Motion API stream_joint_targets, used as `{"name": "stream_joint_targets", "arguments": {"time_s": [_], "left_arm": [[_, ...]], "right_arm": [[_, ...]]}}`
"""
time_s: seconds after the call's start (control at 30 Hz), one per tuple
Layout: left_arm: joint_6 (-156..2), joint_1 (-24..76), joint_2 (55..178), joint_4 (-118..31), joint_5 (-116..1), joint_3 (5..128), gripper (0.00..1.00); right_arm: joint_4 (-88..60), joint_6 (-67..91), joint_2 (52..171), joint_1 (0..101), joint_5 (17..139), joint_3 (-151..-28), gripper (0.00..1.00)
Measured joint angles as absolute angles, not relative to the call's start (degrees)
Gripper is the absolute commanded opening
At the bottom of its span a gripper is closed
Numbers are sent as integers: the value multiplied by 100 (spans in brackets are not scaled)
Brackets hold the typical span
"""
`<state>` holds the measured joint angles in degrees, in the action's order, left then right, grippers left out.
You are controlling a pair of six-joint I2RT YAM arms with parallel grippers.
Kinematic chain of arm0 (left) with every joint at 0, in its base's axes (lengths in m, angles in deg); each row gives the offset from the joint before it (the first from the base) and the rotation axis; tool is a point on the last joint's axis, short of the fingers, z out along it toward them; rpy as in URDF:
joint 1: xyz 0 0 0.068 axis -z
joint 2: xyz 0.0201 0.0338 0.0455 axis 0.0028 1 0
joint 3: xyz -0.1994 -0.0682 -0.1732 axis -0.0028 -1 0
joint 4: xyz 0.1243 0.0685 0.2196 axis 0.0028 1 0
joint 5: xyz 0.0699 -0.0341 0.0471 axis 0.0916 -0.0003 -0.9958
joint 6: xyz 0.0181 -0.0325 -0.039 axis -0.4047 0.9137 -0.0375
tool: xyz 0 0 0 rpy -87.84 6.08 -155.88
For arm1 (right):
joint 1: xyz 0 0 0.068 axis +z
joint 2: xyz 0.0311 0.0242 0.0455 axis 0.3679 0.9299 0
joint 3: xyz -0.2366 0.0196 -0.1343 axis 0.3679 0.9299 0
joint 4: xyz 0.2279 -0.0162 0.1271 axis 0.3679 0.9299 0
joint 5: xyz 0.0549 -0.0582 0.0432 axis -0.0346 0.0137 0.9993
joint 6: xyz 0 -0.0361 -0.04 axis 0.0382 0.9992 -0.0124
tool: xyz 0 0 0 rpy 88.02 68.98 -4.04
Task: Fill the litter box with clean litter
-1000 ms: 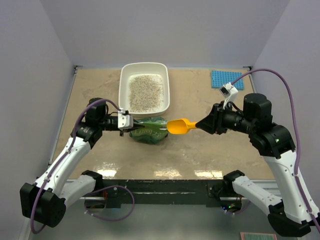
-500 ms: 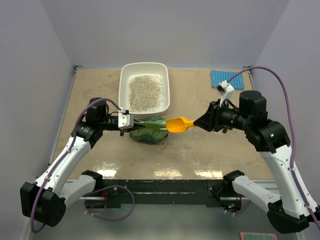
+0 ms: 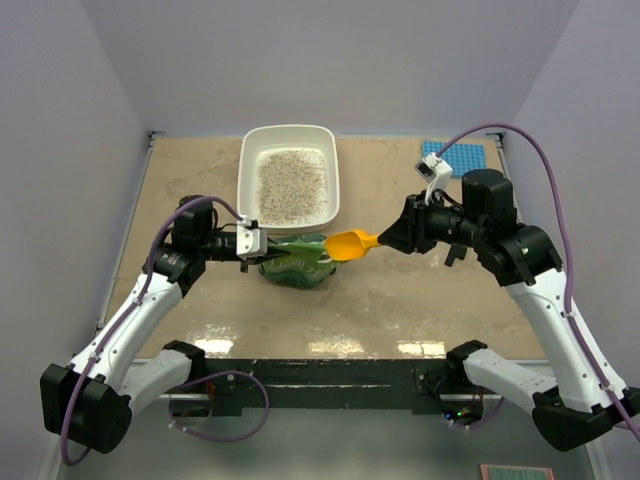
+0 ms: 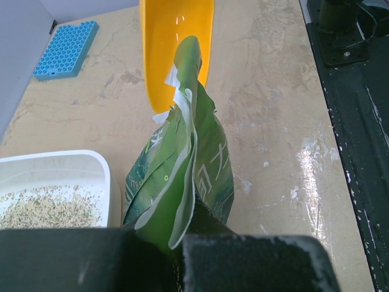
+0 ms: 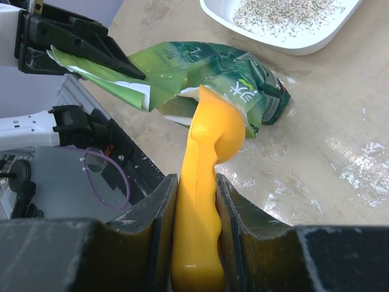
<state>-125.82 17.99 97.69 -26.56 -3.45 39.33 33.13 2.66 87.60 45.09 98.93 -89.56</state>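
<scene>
The left gripper (image 3: 260, 246) pinches tight on the top edge of the crinkly green plastic bag (image 3: 297, 262), lifting its mouth so it faces right. The right gripper (image 3: 392, 238) squeezes the handle of the orange-yellow plastic scoop (image 3: 347, 244), its cup pointing at that mouth, likely to dig in. The white plastic litter box (image 3: 244, 180) sits just on the far side of the bag, with thin beige-grey speckled litter (image 3: 291, 183) inside, so scoops travel little.

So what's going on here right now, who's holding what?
The left gripper is shut on the top edge of the green bag, holding its mouth up. The right gripper holds the orange scoop by its handle, with the bowl at the bag's mouth; what shows of the bowl looks empty. The litter box behind the bag holds a thin patch of clean litter.
</scene>
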Motion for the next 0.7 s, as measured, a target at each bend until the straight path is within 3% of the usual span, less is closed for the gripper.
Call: {"name": "stream_joint_targets", "arguments": {"time_s": [0.7], "left_arm": [[-12580, 1830, 9824, -2626, -267, 3935, 0]], "right_arm": [[3707, 871, 8790, 5237, 9814, -8998, 0]]}}
